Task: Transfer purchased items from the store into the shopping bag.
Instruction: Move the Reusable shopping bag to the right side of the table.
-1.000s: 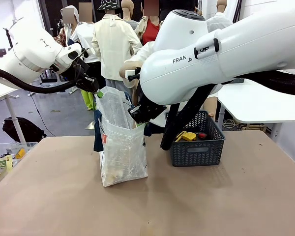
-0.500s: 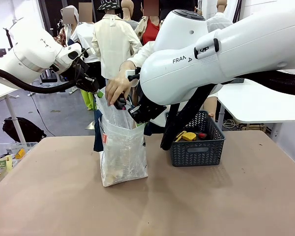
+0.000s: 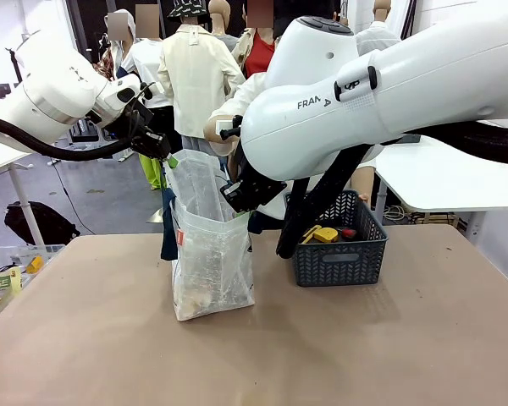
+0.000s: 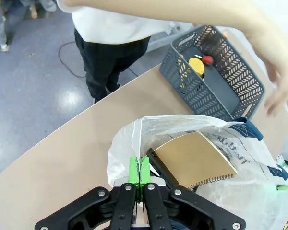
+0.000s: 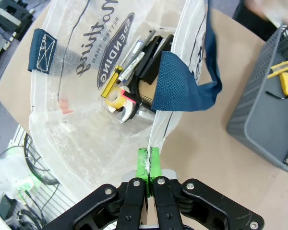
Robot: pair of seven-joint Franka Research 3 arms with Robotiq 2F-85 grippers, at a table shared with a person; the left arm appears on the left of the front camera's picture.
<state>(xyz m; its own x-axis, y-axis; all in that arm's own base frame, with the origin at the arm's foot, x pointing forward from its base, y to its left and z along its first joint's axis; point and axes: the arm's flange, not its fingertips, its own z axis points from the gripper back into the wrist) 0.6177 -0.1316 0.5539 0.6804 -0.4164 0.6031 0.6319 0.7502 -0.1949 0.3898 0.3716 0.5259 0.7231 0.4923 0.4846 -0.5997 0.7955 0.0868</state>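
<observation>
Standing on the worktop, the bag is held wide at opposite rims by the left claw and right claw, each pinched shut on its plastic, so goods can be dropped in from the basket.

At the desk's far edge the right arm covers most of the person, leaving the person's hand half shown. The arm's dark link crosses the basket's left corner. The yellow and red purchased items inside are too small to name.

Through the shopping bag only a pale tan smear shows at the bottom.

In the left wrist view the hand at the right edge is motion-blurred, and the jaws' body hides the brown notebook's lower end.

In the right wrist view the right edge cuts the basket, and the bag's blue handle covers black items beneath.
</observation>
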